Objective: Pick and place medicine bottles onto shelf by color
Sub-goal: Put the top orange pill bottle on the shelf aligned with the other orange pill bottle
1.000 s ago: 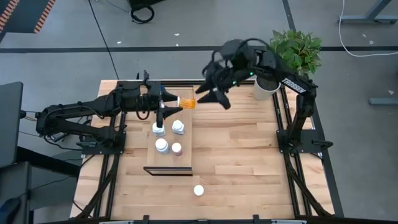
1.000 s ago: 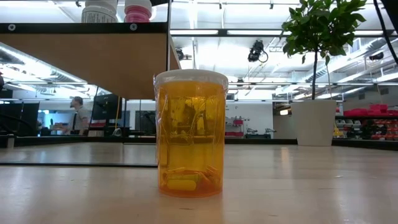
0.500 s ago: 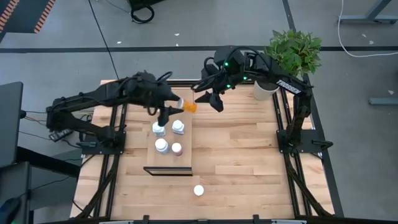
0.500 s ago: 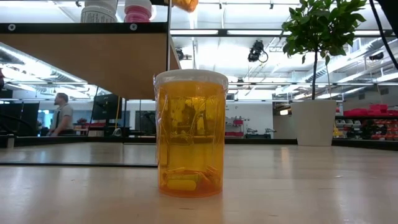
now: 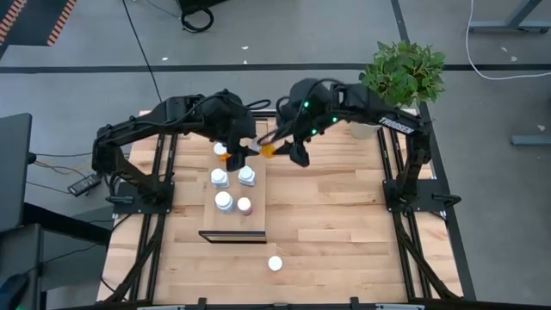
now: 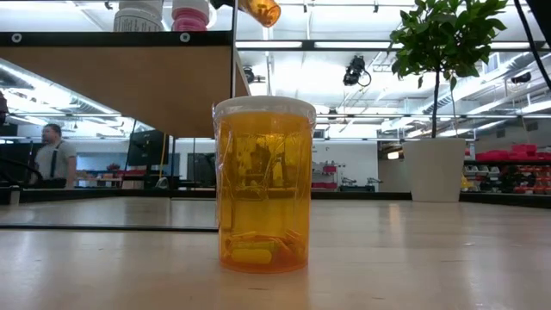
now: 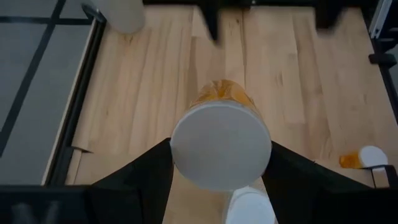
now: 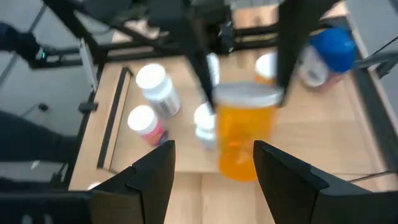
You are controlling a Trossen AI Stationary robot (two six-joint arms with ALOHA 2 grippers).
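Facing left wrist camera: held orange bottle [image 7: 221, 146]'s white cap.

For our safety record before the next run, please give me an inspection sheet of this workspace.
Surface: wooden table, with a long shelf lying on it.
Job's things: white-capped bottles stand on the shelf; an orange bottle is held above its far end; a lone bottle stands near the table's front edge.
Clutter: a plant in a white pot at the far right corner.
Grippers: left gripper shut on the orange bottle's cap; right gripper close beside the same bottle.
Cables: a dark cable runs over the floor beyond the table.
Surroundings: a person stands far behind the table.
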